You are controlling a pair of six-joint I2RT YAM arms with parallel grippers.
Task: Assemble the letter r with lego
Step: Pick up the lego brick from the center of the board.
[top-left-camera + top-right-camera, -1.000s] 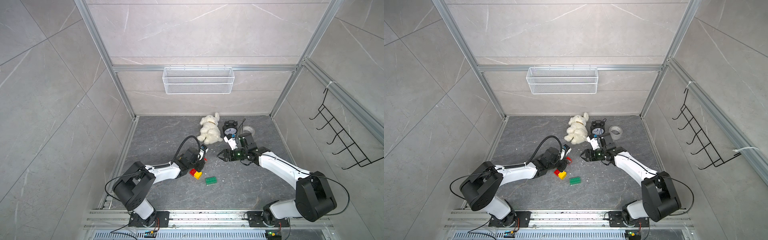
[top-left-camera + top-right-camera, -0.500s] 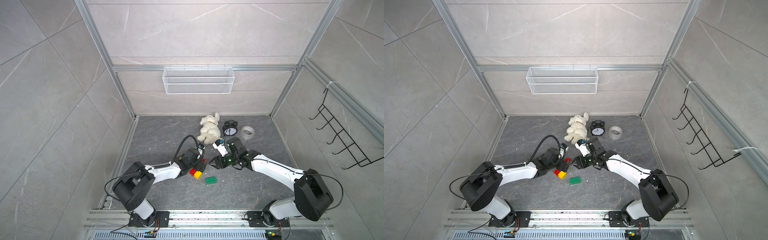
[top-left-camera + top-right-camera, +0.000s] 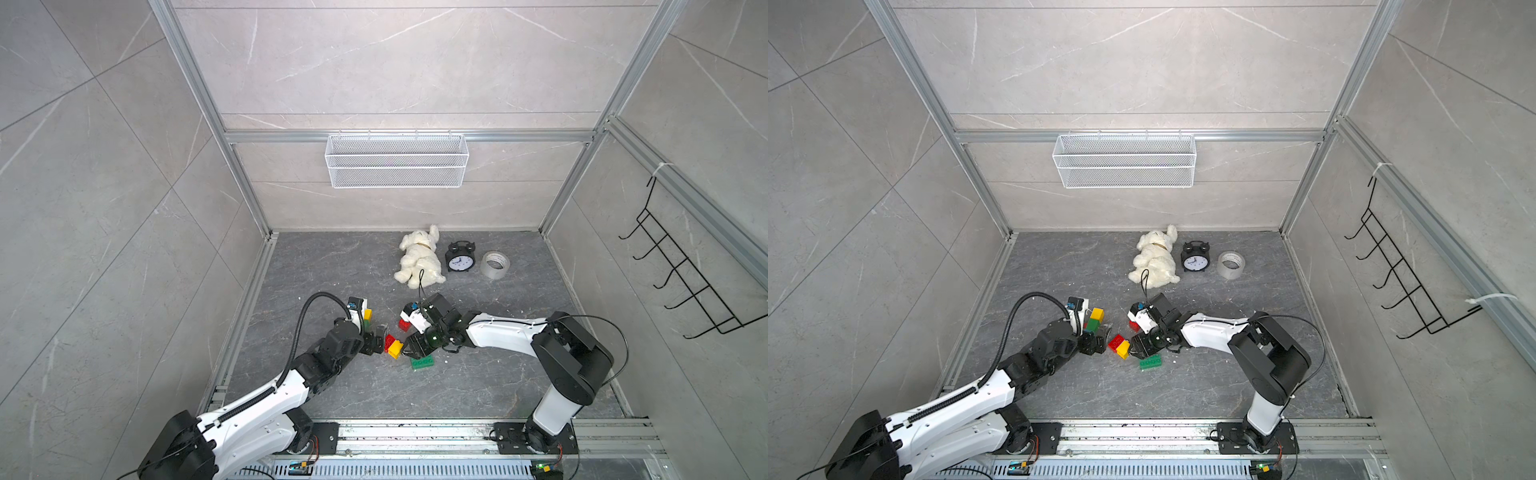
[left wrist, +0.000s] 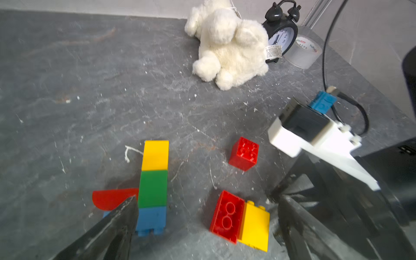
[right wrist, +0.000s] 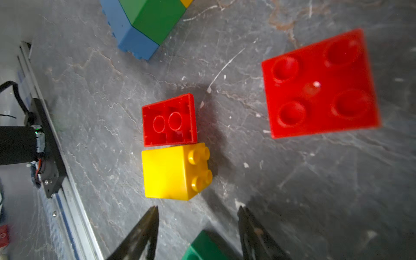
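The right arm (image 3: 503, 334) has swung in beside the yellow brick (image 5: 171, 173), fingers (image 5: 144, 236) parted; left fingers (image 4: 112, 229) gape wide.

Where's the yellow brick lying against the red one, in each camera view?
Top view: yellow brick mid-floor, near the green brick.
Top view: same place.
Left wrist: on the red brick's far side from the coloured stack.
Right wrist: between the red and green bricks, studs sideways.
Landmark: the hollow-side-up red brick touching it, in all four.
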